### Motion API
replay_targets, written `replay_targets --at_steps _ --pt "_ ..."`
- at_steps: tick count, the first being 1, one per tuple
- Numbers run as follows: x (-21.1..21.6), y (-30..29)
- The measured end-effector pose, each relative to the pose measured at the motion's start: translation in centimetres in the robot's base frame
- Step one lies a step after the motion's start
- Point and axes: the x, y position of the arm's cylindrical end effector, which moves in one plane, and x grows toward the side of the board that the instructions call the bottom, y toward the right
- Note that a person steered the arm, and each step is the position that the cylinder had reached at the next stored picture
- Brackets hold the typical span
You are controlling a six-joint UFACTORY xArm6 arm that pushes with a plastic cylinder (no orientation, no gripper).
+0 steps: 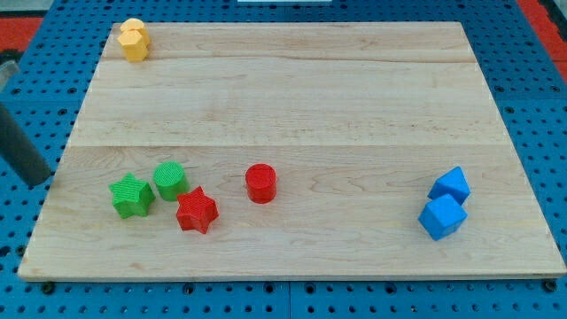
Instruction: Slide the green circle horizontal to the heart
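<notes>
My tip [40, 182] sits at the left edge of the wooden board [292, 97], roughly level with its lower half; the dark rod runs up and out of the view's left. The rod carries no jaws and holds nothing. It touches no block. Whether the very end rests on the board or just off its edge cannot be told.

Nearest to the tip, toward the view's right, is the green star [131, 196], near the lower-left corner. The green circle [169, 180] stands just beside the star on its right and slightly nearer the top edge; the two appear to touch or nearly so. The red star [196, 211] lies just below and right of the green circle, close against it. The red circle [260, 183] stands apart, further right, at about the same level as the green circle.

Two blue blocks occupy the lower-right corner: one blue triangle [451, 185] above, a blue cube [441, 217] touching it below.

The yellow heart [134, 40] lies at the top-left corner, well apart from the green circle.
</notes>
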Motion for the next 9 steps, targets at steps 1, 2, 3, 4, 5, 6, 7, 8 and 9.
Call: replay_targets --at_steps 1,2,3,4,5,6,7,8,9 --pt "2.4 1.5" --pt "3.7 4.3" --pt "3.2 12.6" --pt "1.7 17.5" --pt "1.1 19.9" --pt "0.6 20.3" --pt "0.5 20.3" --pt "0.5 20.6" --pt "0.5 20.6"
